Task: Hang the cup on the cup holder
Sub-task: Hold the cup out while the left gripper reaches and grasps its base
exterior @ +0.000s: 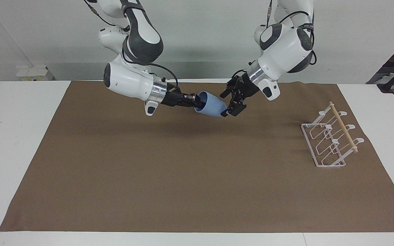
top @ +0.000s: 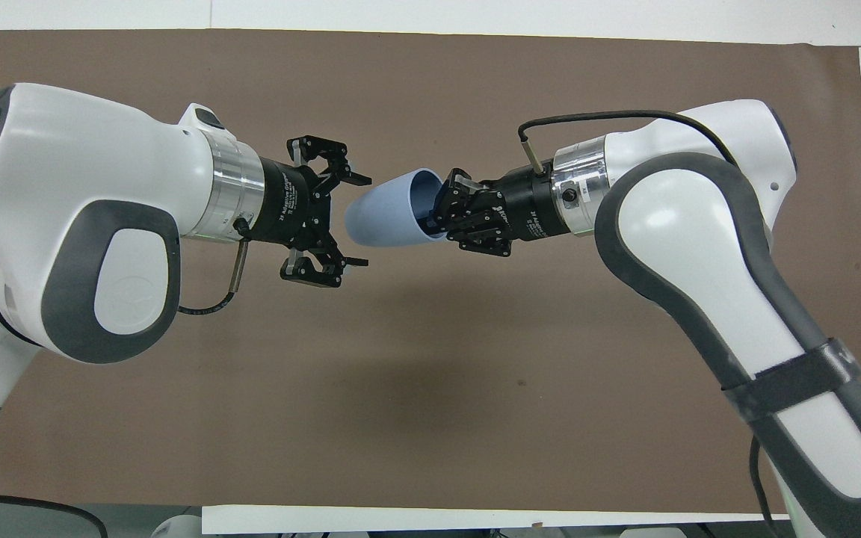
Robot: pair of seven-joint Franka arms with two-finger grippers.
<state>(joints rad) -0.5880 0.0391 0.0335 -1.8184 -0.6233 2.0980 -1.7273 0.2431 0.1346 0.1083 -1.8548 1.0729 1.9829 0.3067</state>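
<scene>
Light blue cup [exterior: 211, 105] held in the air over the brown mat [exterior: 183, 177], lying nearly on its side, rim toward the right arm's end and closed bottom toward the left arm's end. Pinched at the rim by the right gripper [exterior: 195, 99], fingers closed on the wall with one fingertip inside the mouth, as seen from overhead. Right arm coming in at a downward slant, well above the mat. At the cup's bottom end, the left gripper [exterior: 230, 103], jaws spread wide, one finger on each side of the tapered base in the overhead view, fingertips level with the bottom edge; not clamped on it, and actual contact hard to judge from either view. Soft shadow of the cup and grippers on the mat beneath them. White wire cup holder [exterior: 330, 140] with its wooden dowel standing on the mat toward the left arm's end of the table, well apart from the cup, prongs bare. In the overhead view, holder hidden under the left arm. White tabletop [exterior: 9, 136] showing around the mat's edges.
</scene>
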